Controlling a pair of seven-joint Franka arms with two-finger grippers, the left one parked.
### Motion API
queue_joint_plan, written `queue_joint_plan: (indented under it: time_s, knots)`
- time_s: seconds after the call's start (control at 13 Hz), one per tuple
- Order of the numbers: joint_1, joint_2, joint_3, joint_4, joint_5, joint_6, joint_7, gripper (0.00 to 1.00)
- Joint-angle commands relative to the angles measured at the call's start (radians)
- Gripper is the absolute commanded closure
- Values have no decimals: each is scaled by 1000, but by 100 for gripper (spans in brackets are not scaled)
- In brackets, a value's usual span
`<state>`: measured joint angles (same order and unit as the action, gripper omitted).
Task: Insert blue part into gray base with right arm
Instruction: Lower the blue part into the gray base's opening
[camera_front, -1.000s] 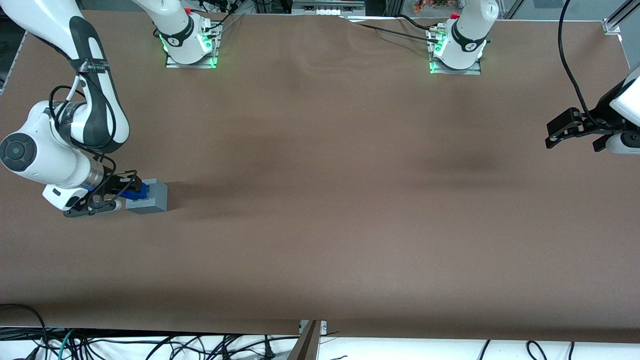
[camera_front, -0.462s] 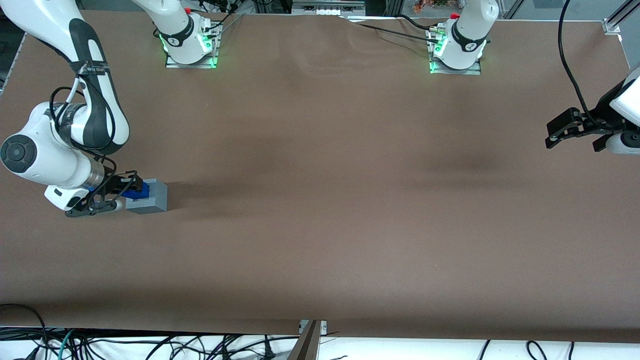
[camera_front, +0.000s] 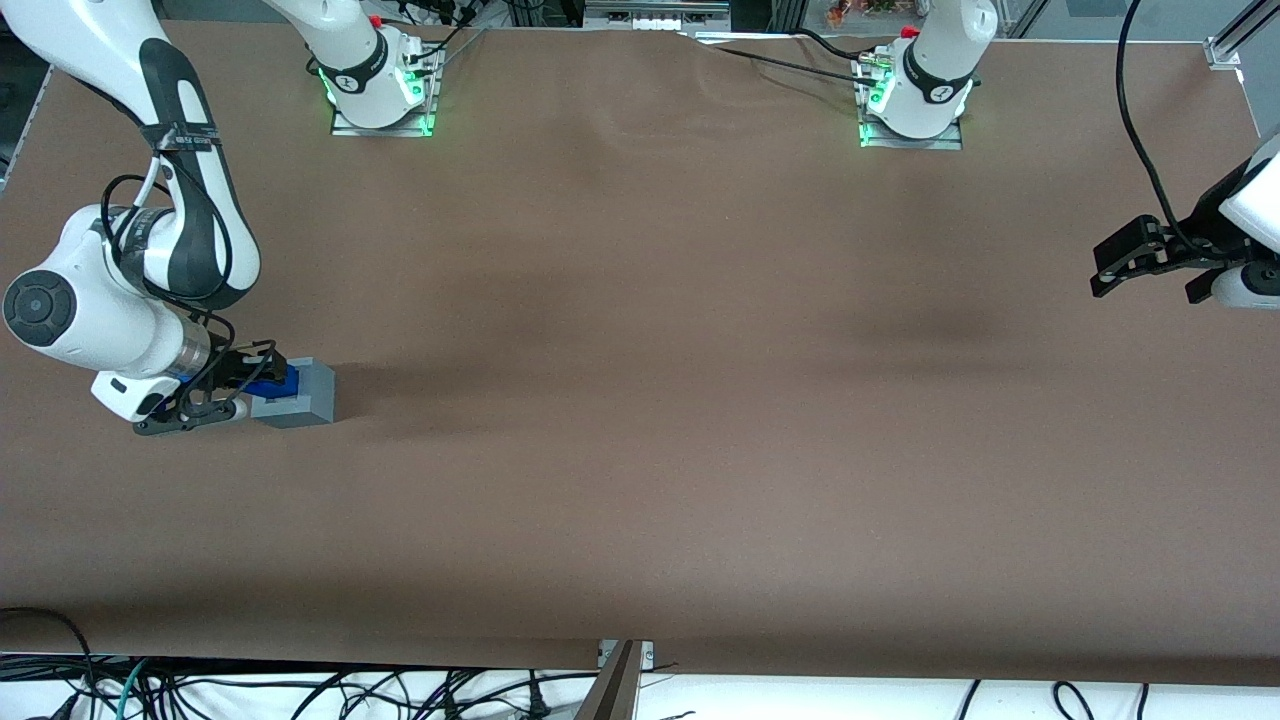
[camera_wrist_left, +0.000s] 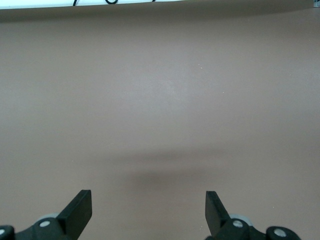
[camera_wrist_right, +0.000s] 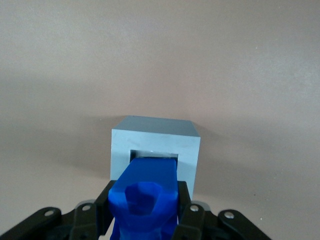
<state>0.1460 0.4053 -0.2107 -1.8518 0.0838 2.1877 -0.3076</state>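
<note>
The gray base (camera_front: 300, 392) sits on the brown table toward the working arm's end. In the right wrist view the gray base (camera_wrist_right: 155, 142) shows its square hole facing my gripper. My right gripper (camera_front: 255, 382) is shut on the blue part (camera_front: 274, 384), held at the base's open face. In the right wrist view the blue part (camera_wrist_right: 146, 200) sits between my black fingers (camera_wrist_right: 97, 210), its tip at the mouth of the hole. My right gripper (camera_wrist_right: 145, 212) is close against the base.
The brown table (camera_front: 700, 400) spreads wide toward the parked arm's end. Two arm mounts with green lights (camera_front: 380, 95) stand at the edge farthest from the front camera. Cables (camera_front: 300, 690) lie below the table's near edge.
My right arm has shifted very slightly; the gripper, blue part and gray base stay in nearly the same place.
</note>
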Motion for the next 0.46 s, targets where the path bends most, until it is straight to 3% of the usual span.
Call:
queue_joint_plan:
  time_s: [0.0, 0.38]
  knots:
    - [-5, -2, 4, -15, 22, 32, -25, 91]
    - [-5, -2, 4, -15, 30, 41, -19, 91]
